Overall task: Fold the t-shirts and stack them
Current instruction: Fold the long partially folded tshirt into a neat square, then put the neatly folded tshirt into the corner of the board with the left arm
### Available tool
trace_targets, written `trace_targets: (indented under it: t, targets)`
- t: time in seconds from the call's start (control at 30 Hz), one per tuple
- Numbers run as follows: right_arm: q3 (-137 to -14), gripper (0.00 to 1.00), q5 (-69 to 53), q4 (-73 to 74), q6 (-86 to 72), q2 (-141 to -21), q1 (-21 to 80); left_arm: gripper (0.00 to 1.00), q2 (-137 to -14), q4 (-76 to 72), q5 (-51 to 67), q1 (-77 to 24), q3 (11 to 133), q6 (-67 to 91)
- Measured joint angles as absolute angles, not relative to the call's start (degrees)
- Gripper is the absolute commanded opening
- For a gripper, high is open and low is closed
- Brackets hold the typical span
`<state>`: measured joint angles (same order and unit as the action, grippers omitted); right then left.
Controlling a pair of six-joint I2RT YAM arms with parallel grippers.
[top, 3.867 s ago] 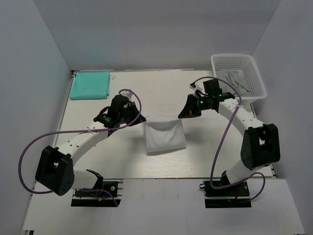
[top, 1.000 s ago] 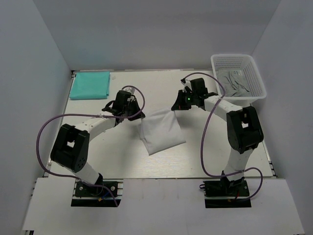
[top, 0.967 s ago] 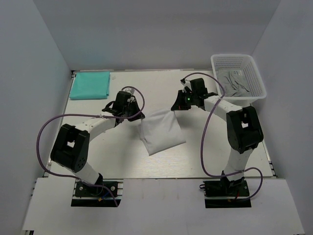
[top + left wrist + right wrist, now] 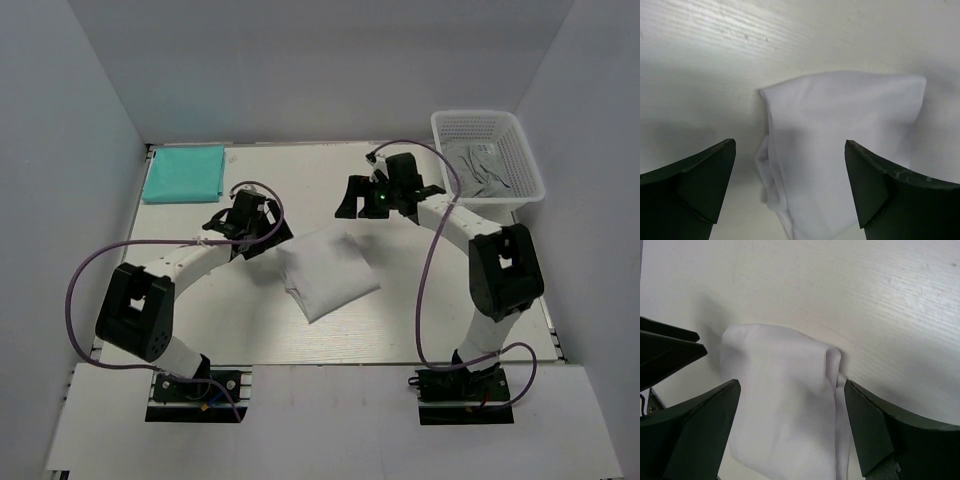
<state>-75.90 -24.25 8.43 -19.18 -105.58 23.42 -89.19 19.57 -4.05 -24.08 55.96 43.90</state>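
Overhead view of a white table with two robot arms reaching inward from 6 o'clock. At the centre lies the white t-shirt, folded into a compact rectangle and skewed slightly, so its edges do not run square to the table. The left gripper hovers just beside the shirt's far left corner at about 10 o'clock, and the right gripper sits beyond its far edge at about 1 o'clock. Both claws stand wide apart and hold nothing. The wrist views confirm this, with each pair of dark fingers spread on either side of the cloth below. The teal t-shirt lies folded flat in the far left corner, at 10 o'clock from the white one. A white mesh basket at 2 o'clock holds grey cloth. The fold looks finished, so the step is probably to carry the white shirt onto the teal one. The left wrist view shows loose layers bulging at one side, so each claw should close over every layer at a far corner. Lifting evenly and squaring the edges over the teal shirt before lowering would keep the stack neat
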Motion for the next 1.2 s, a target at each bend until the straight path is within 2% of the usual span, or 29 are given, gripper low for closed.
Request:
trace_targets:
  t: [0.2,0.47,0.53,0.57,0.67,0.7,0.73,0.8,0.9,1.03,1.2]
  targets:
    - [-65.06,0.9,-22.76,6.0,-22.06,-95.77,23.22,1.0,-84.75,16.49,3.38,-27.03,47.46,46.11]
    - [-59.48,0.9,-22.15,5.28,-23.66,-90.56,23.11,0.99,-84.68,17.19,3.9,-32.16,42.41,49.23]
    - [-58.96,0.9,-21.74,5.21,-23.81,-89.95,23.09,0.92,-85.17,16.51,3.88,-32.8,42.44,49.74]
    - [-58.78,0.9,-21.47,5.04,-23.88,-89.8,23.05,0.82,-85.65,15.79,3.92,-32.97,42.5,50.0]
    - [-58.33,0.9,-20.95,4.82,-24.05,-89.71,22.83,0.67,-87.7,12.64,4.54,-33.91,42.61,50.94]
    - [-58.22,0.9,-20.82,4.84,-24.05,-89.71,22.81,0.56,-88.55,11.53,4.93,-34.28,42.72,51.16]
    - [-58.19,0.9,-20.69,4.86,-24.08,-89.71,22.72,0.51,-89.23,10.61,5.15,-34.59,42.85,51.55]
    - [-58.19,0.9,-20.67,4.8,-24.05,-89.71,22.5,0.41,-90.7,9.04,4.6,-35.29,42.98,51.88]
    - [-58.19,0.9,-20.69,4.78,-24.05,-89.71,22.46,0.31,-92.68,8.6,3.2,-35.94,44.56,52.12]
    - [-58.11,0.9,-20.38,4.78,-23.99,-89.69,22.24,0.0,-97.89,10.48,0.3,-36.16,51.27,50.89]
    - [-55.9,0.9,-17.96,5.45,-23.27,-87.64,21.96,0.0,-102.98,12.91,-4.91,-35.59,58.98,46.33]
